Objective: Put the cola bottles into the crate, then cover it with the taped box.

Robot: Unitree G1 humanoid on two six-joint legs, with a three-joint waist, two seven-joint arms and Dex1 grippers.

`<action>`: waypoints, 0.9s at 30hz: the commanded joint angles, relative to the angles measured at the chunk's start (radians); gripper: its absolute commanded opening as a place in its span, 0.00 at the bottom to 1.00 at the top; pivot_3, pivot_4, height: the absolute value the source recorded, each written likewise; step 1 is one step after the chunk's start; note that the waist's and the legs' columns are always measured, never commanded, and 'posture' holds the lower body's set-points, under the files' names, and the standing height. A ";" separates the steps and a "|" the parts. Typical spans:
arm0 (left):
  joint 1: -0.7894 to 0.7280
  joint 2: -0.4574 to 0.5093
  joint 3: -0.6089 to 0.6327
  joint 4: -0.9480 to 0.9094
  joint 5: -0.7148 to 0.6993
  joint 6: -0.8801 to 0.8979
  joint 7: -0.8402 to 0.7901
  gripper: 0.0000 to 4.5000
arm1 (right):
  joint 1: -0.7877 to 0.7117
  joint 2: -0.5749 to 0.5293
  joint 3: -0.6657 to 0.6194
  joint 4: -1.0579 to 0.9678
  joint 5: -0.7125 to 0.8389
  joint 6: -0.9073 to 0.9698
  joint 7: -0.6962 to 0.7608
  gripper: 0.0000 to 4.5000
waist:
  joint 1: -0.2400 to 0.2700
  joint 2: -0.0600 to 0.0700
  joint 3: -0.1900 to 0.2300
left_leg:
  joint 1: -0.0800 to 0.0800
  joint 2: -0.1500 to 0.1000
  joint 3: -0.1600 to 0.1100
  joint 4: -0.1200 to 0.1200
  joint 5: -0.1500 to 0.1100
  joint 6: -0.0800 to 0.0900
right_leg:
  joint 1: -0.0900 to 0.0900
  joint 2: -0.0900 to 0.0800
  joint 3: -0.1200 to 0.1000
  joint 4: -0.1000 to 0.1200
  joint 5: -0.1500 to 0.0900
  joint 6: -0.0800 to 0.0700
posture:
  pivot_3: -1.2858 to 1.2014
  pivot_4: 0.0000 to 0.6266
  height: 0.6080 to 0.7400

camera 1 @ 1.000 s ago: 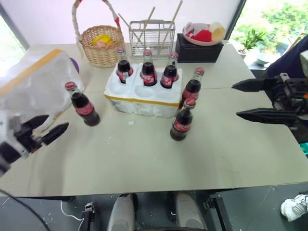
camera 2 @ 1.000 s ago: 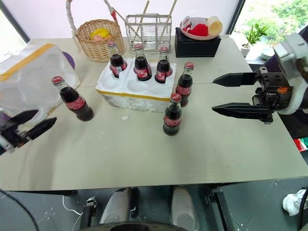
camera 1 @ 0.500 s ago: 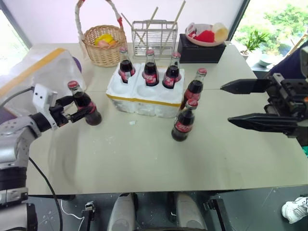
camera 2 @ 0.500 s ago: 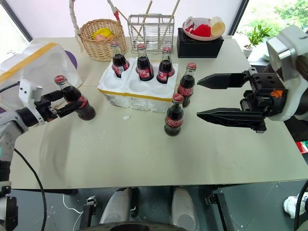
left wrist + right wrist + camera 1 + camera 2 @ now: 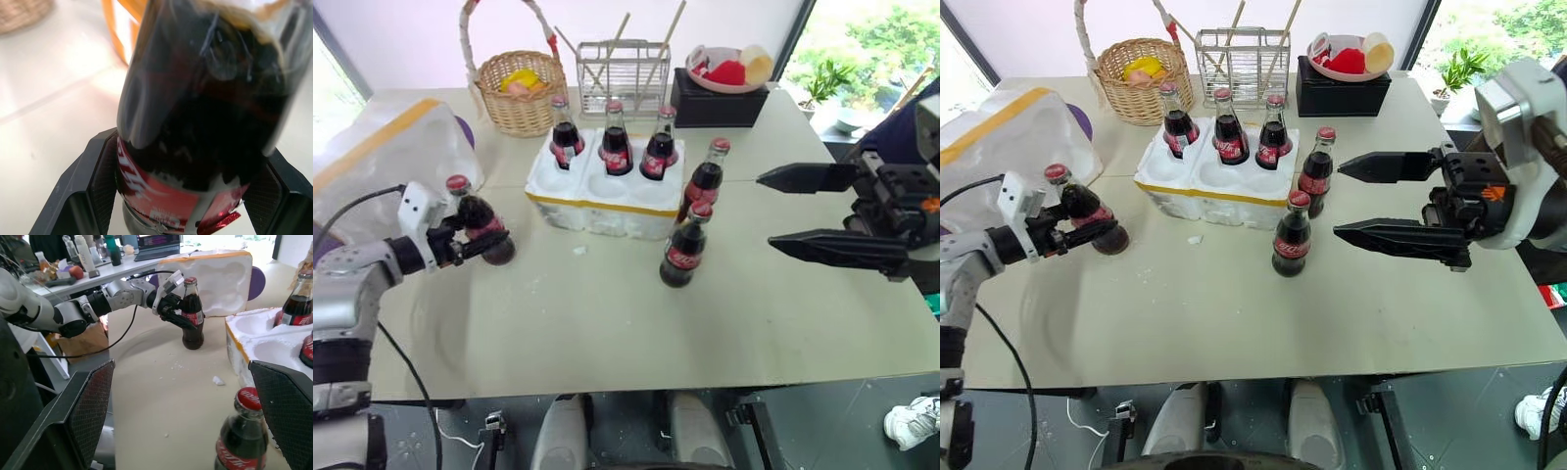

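On the desk (image 5: 607,323), head view: three cola bottles (image 5: 611,140) already sit in the far wells of the crate (image 5: 597,196), three wait outside, and the taped box (image 5: 382,162) sits far left, so covering's a way off. Left gripper (image 5: 475,240) reaches in level, jaws pinching the left bottle (image 5: 480,217). Right gripper (image 5: 783,211) hovers, jaws spread wide. Left wrist view: fingers (image 5: 98,171) hug the label. Right wrist view shows the same pinch side-on.
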 commanded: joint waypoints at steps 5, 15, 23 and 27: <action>-0.173 0.087 0.123 -0.197 -0.301 0.260 -0.075 0.62 | 0.037 0.000 -0.057 -0.047 0.003 -0.034 -0.052 1.00 | 0.024 -0.004 0.002 | -0.001 -0.001 -0.001 0.002 0.000 0.000 | 0.001 -0.001 0.000 0.000 -0.001 -0.001 | 0.52 0.24 1.00; -0.683 -0.200 -0.163 0.362 0.040 -0.083 -0.018 0.62 | 0.110 0.025 -0.101 -0.090 0.018 -0.056 -0.130 1.00 | 0.031 -0.004 0.002 | 0.001 -0.002 -0.002 0.007 0.000 0.000 | 0.008 0.000 0.000 -0.002 0.003 0.006 | 0.52 0.24 1.00; -0.820 -0.324 -0.215 0.700 0.176 -0.286 -0.046 0.62 | 0.207 0.052 -0.152 -0.131 0.021 -0.066 -0.188 1.00 | 0.032 -0.006 0.003 | -0.001 -0.002 -0.003 0.007 -0.001 0.002 | 0.006 0.001 0.000 -0.002 0.004 0.007 | 0.52 0.24 1.00; -0.831 -0.337 -0.213 0.769 0.218 -0.326 -0.045 0.62 | 0.224 0.059 -0.158 -0.136 0.027 -0.072 -0.213 1.00 | 0.033 -0.006 0.003 | -0.002 -0.002 -0.003 0.008 -0.001 0.002 | 0.006 0.001 0.000 -0.002 0.004 0.007 | 0.52 0.24 1.00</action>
